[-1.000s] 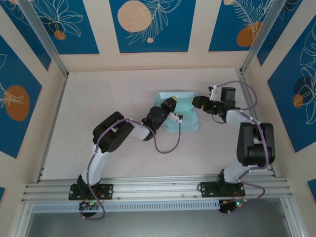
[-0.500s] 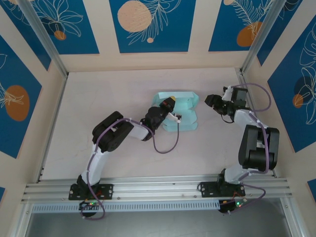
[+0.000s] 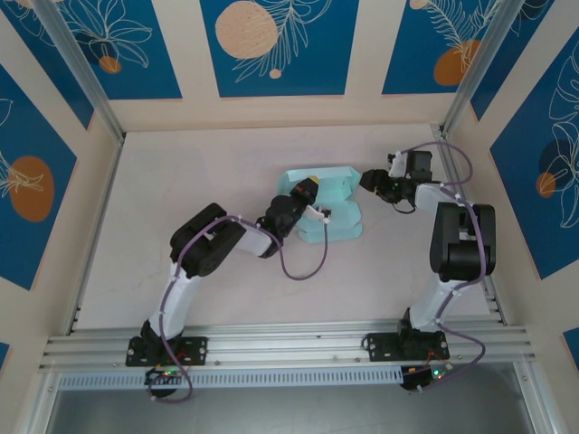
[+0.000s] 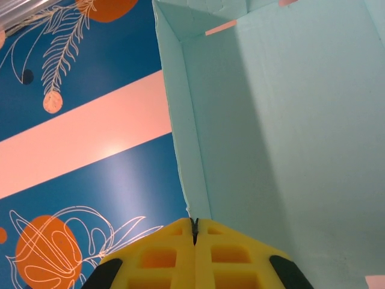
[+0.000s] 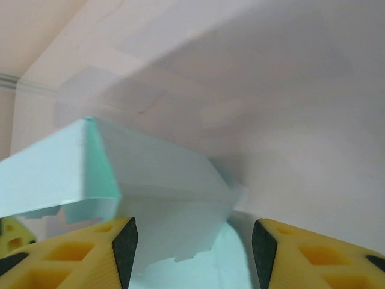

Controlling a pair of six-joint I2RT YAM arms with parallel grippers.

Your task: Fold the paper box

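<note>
A plywood-walled booth hung with deep-blue panels (image 3: 271, 45), printed with orange discs and white leaves, encloses a pale matte tabletop (image 3: 181, 181). A ribbed aluminium rail (image 3: 289, 342) runs along the near edge. Just right of centre on the table sits the pale light-blue card box (image 3: 342, 197), its walls partly raised. The left gripper (image 3: 308, 188) is clenched on one upright wall, its yellow fingers (image 4: 162, 259) pressed together. The right gripper (image 3: 369, 181) is about half open just beside the box's right end. Half a second ago it hung farther right, apart from the box. The box and the left arm lie unchanged.
</note>
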